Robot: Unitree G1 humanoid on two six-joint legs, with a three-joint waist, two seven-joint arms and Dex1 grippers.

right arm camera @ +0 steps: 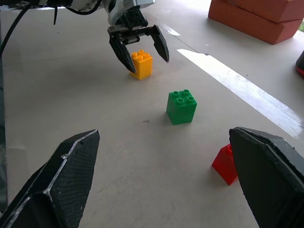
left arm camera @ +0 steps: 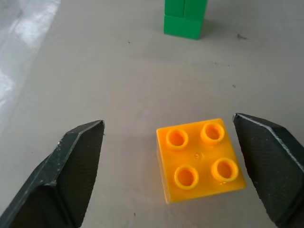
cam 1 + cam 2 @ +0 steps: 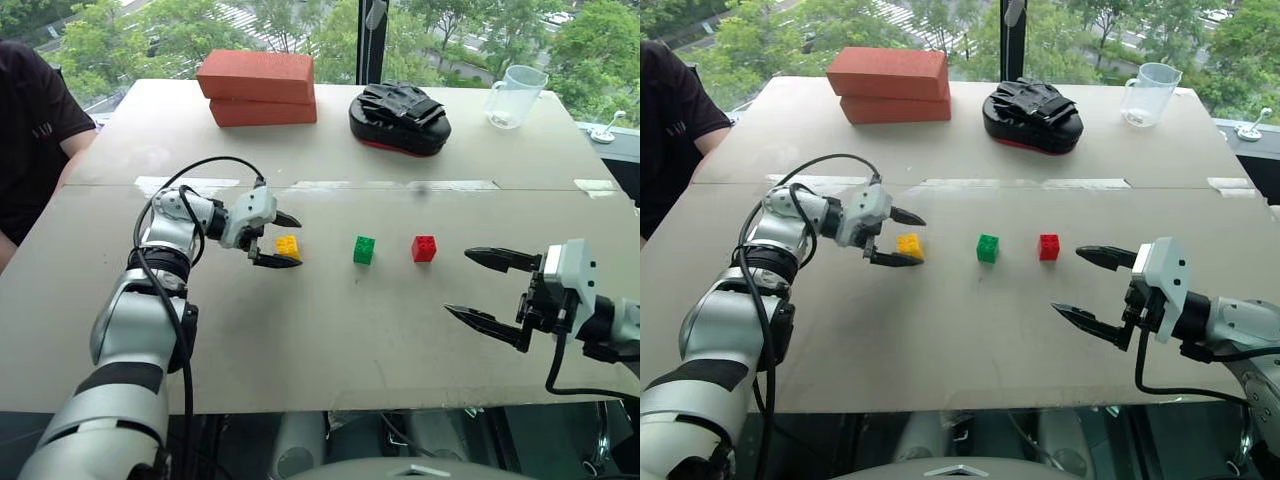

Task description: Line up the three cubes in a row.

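- The right gripper (image 3: pixel 487 289) hovers nearest the robot, at about 4 o'clock of the table (image 3: pixel 300 350), its fingers spread wide with nothing between them; it points toward the row from well apart.
- The left gripper (image 3: pixel 278 241) sits at about 9 o'clock of the row, its jaws wide and straddling the yellow cube (image 3: pixel 288 246), one finger on each side. In the left wrist view the block stands free on the table between the finger pads (image 2: pixel 71 166), with clear gaps; nothing is gripped.
- The three cubes stand on the table's middle: yellow, then the green cube (image 3: pixel 364 250) at its 3 o'clock, then the red cube (image 3: pixel 424 248) at 3 o'clock again. They look roughly in one line and evenly spaced, so I judge the task nearly or fully done.
- The step in hand reads as letting go of the yellow cube. To do it well, the left gripper should back straight out toward 9 o'clock, or lift clear, jaws kept wide, so neither finger clips the block and knocks it askew.
- Farther off, at 12 o'clock, lie two stacked terracotta bricks (image 3: pixel 258 88), a black padded thing (image 3: pixel 400 118) and a clear measuring jug (image 3: pixel 516 96); a person's dark sleeve (image 3: pixel 30 120) is at 10 o'clock.
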